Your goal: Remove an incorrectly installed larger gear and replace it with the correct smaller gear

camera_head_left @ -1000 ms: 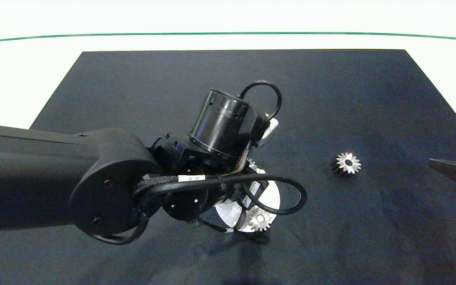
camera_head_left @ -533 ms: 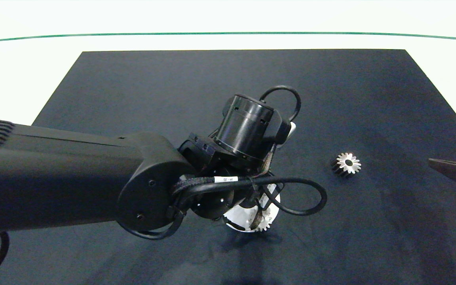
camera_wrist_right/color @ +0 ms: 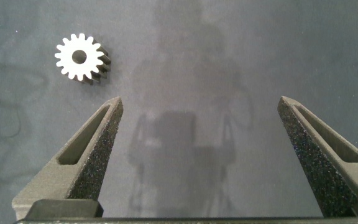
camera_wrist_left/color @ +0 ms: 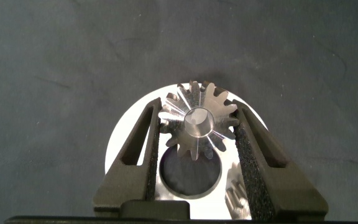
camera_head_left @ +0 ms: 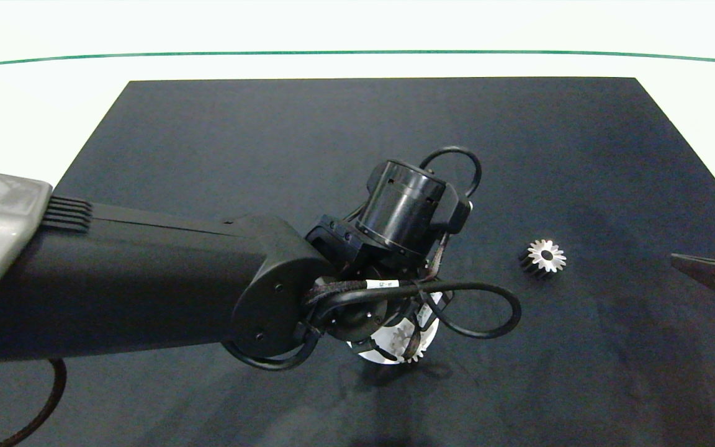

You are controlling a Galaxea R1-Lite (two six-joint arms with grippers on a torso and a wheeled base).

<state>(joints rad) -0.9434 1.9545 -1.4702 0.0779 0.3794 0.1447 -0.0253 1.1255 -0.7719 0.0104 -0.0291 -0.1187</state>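
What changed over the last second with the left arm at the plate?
The left arm reached further right across the mat, so its wrist now hides more of the white plate. The left gripper holds the smaller gear over the plate. The larger gear and the open right gripper stayed put.

Shiny metal larger gear (camera_wrist_left/color: 197,121); matt dark cloth mat (camera_head_left: 357,124).

Bright overhead light washes out the table (camera_head_left: 35,124); soft shadows on the mat (camera_head_left: 270,124).
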